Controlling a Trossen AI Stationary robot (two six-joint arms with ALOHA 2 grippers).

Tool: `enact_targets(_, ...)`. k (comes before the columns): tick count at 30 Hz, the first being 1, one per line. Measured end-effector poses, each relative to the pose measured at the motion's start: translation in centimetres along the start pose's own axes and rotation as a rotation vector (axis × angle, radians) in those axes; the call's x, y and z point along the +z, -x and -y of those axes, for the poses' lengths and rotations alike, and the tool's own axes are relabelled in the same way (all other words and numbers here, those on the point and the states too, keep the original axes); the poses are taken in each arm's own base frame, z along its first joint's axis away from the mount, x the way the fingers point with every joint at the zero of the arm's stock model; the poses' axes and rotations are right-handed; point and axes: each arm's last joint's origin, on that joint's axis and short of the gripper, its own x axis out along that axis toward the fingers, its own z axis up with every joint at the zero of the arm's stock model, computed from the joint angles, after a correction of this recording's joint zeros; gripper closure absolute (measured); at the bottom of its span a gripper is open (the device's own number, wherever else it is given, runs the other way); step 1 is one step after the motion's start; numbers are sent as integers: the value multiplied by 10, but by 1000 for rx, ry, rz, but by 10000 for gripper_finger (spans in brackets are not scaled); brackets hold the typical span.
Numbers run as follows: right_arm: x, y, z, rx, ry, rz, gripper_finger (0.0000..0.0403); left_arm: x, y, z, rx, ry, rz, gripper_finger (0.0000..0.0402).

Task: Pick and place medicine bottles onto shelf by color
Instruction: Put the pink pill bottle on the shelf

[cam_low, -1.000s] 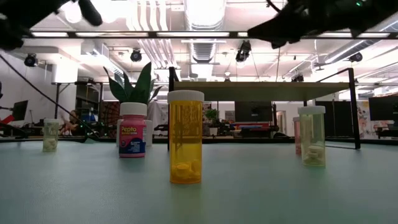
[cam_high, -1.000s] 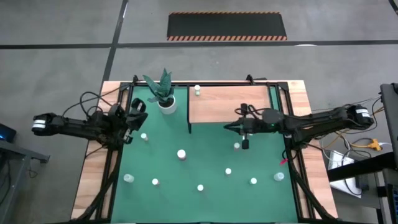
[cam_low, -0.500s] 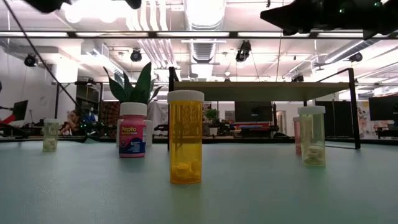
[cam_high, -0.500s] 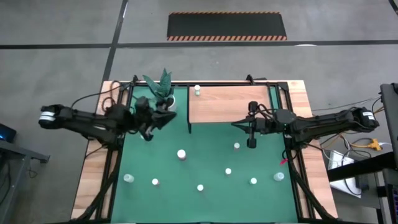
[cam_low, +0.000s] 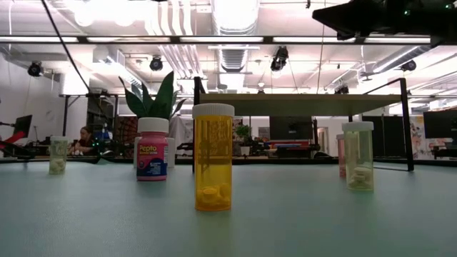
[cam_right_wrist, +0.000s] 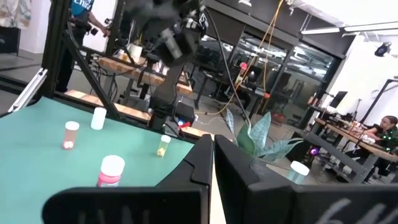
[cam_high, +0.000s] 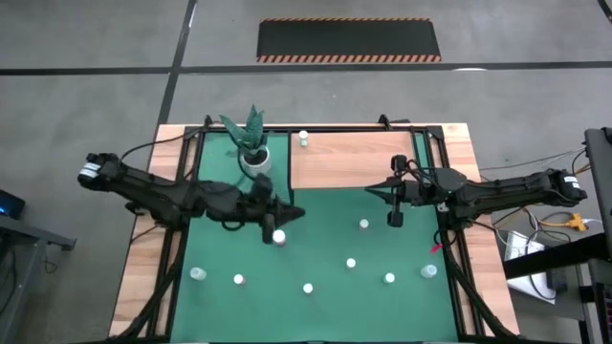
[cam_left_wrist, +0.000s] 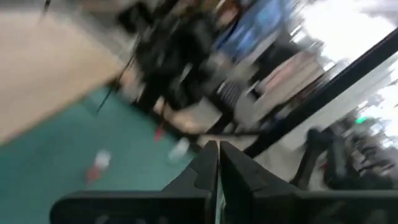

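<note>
- The left end effector (cam_high: pixel 287 212) reaches over the middle of the green mat (cam_high: pixel 325 287), just above the big pink bottle (cam_high: pixel 279 236); its fingers (cam_left_wrist: pixel 208 167) are pressed together with nothing between them.
- The right end effector (cam_high: pixel 394 218) hovers near the front edge of the shelf (cam_high: pixel 354 161), and its fingers (cam_right_wrist: pixel 205 163) are also pressed together and empty.
- The shelf stands at the far right part of the surface (cam_high: pixel 143 287), beside a potted plant (cam_high: pixel 251 143).
- One small bottle (cam_high: pixel 303 139) sits near the shelf's far left corner.
- A yellow bottle (cam_low: pixel 213 157) stands upright closest to the low camera, with the pink one (cam_low: pixel 152 149) behind it to the left and a whitish bottle (cam_low: pixel 358 155) to the right.
- More white-capped bottles are scattered along the near part of the mat.
</note>
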Motion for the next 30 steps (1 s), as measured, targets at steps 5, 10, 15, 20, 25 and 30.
enact_targets(5, 2, 2, 1, 0, 0, -2, 394, -18, -8, -3, 301, 99, -250, 402)
enact_targets(10, 1, 2, 0, 3, 9, -9, 394, -46, -15, -21, 544, -3, -623, 402)
enact_targets(15, 0, 1, 0, 4, 15, -13, 394, -73, -35, -37, 531, -247, -809, 401)
enact_targets(20, -2, 1, -1, 12, 16, -33, 394, -90, -50, -50, 546, -252, -919, 387)
enact_targets(25, -2, 1, -1, 12, 15, -33, 394, -97, -56, -57, 563, -285, -953, 333)
enact_targets(30, -2, 1, -1, 14, 15, -37, 394, -96, -56, -59, 592, -395, -926, 258)
